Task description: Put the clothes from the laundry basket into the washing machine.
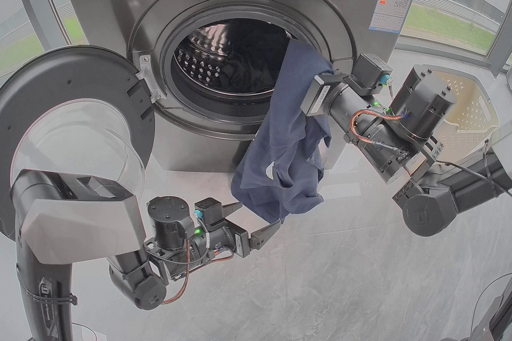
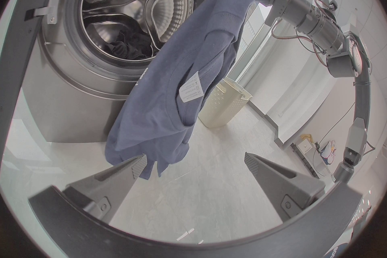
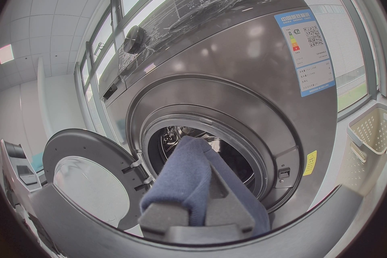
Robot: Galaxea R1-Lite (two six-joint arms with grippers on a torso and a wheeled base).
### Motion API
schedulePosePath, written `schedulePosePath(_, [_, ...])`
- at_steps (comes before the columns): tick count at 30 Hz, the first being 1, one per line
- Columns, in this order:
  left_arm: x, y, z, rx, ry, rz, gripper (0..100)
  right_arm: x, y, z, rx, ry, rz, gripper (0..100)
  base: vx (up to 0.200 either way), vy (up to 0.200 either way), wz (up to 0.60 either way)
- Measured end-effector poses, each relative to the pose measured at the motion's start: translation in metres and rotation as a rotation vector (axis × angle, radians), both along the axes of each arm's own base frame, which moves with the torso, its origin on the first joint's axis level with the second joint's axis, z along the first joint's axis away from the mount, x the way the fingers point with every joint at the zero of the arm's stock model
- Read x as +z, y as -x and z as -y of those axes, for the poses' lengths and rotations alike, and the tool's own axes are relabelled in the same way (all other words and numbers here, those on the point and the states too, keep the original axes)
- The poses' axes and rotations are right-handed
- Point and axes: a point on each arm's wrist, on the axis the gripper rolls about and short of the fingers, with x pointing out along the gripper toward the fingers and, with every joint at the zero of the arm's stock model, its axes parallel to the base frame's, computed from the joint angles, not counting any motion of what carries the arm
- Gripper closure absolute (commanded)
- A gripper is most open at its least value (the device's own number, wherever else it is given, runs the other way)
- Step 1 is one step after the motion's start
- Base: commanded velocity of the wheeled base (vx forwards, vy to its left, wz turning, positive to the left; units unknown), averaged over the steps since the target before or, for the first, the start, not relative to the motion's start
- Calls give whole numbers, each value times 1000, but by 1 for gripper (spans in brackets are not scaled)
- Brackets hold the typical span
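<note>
The right gripper [image 3: 197, 210] was clamped on the blue garment [image 1: 288, 145], which hung outside the washing machine [image 1: 106, 11] opening. The left gripper [image 1: 256, 217] sat spread just below the hem. Feeding that trailing end in first would likely avoid snagging.

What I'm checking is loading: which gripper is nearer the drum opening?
Right. The right gripper holds the blue garment at the drum opening; the left gripper sits lower, by its hem.

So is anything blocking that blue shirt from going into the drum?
Nothing visible does. The door is swung wide open, and the blue shirt is held up at the drum opening edge, mostly hanging outside.
</note>
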Motion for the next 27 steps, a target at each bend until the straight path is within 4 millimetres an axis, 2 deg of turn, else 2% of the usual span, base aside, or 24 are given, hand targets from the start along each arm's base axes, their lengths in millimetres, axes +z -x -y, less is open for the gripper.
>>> schedulePosePath(10, [-13,-19,28,-29,30,39,0,-3,4,-4,19,-2,-10,100,0,0,0])
schedulePosePath(23, [-29,-57,49,87,75,112,0,-1,11,-10,43,-9,-6,100,0,0,0])
schedulePosePath(24, [-31,-59,50,100,77,114,100,-2,11,-11,45,-8,-8,100,0,0,0])
schedulePosePath(27, [-33,-64,50,119,82,121,100,-2,12,-10,45,-8,-8,100,0,0,0])
